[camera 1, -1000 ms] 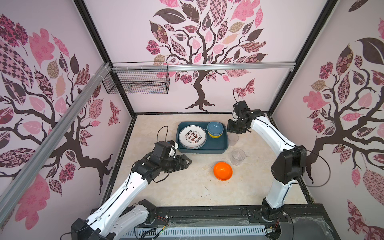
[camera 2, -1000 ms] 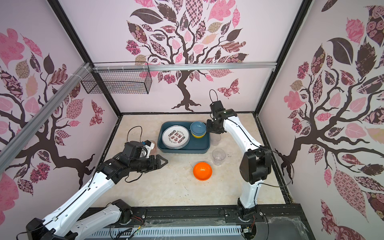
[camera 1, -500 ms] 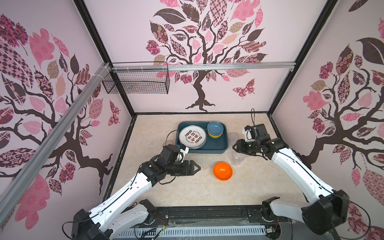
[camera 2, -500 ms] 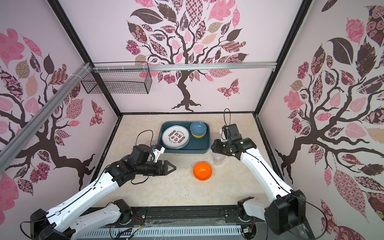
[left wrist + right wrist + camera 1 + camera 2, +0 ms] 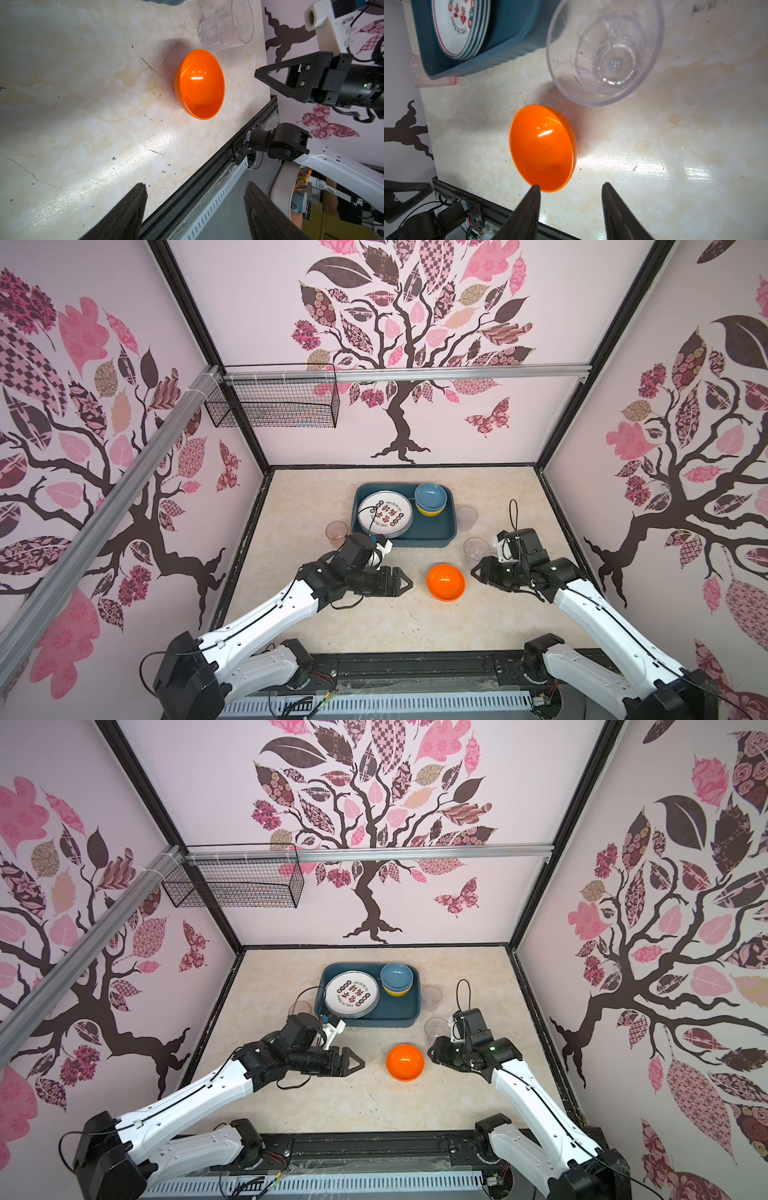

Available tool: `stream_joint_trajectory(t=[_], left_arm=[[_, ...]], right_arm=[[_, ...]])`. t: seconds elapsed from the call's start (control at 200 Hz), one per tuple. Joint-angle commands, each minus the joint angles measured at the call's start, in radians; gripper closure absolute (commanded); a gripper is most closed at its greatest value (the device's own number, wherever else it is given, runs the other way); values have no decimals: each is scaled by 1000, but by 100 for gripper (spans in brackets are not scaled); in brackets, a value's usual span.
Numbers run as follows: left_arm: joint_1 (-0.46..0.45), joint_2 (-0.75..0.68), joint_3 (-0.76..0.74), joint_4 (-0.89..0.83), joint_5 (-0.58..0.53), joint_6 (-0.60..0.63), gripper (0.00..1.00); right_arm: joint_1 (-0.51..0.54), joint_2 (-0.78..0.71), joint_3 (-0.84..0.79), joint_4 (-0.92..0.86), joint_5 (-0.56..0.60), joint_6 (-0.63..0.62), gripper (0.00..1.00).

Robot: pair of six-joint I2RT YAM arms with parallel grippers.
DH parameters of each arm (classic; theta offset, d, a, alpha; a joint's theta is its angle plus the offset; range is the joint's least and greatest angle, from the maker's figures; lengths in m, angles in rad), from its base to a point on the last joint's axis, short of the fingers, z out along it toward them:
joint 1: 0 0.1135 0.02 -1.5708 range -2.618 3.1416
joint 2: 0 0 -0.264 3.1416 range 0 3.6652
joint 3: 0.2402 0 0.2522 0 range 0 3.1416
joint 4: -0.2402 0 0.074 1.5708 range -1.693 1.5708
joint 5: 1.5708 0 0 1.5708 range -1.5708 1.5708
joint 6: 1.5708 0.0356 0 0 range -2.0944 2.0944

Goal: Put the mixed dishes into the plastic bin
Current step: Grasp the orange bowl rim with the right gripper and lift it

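Right gripper [image 5: 477,572] relocates from plastic bin [image 5: 434,527] to orange bowl [image 5: 445,582]: part-open, seemingly empty; left gripper [image 5: 406,583] wide, empty; pickup pending.

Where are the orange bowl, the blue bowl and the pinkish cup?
orange bowl [image 5: 445,581]: in a top view, the middle of its hollow.
blue bowl [image 5: 430,494]: in a top view, its inner floor.
pinkish cup [image 5: 336,529]: in a top view, inside its open mouth.
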Motion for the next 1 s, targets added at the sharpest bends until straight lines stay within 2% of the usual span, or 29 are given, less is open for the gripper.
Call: stream_joint_trajectory(t=[0.0, 0.22, 0.53, 0.745, 0.995], left_arm=[[-23, 19, 18, 22, -38, 10, 23], [-39, 5, 32, 1, -120, 13, 23], [-39, -4, 19, -7, -138, 7, 23], [-39, -17, 9, -12, -150, 5, 23], [-40, -16, 7, -12, -154, 3, 23]], right_arm=[[5, -12, -24, 44, -30, 40, 48], [38, 33, -66, 110, -32, 70, 48], [127, 180, -79, 201, 17, 132, 51], [139, 272, -77, 232, 17, 133, 62], [148, 307, -73, 246, 31, 133, 72]])
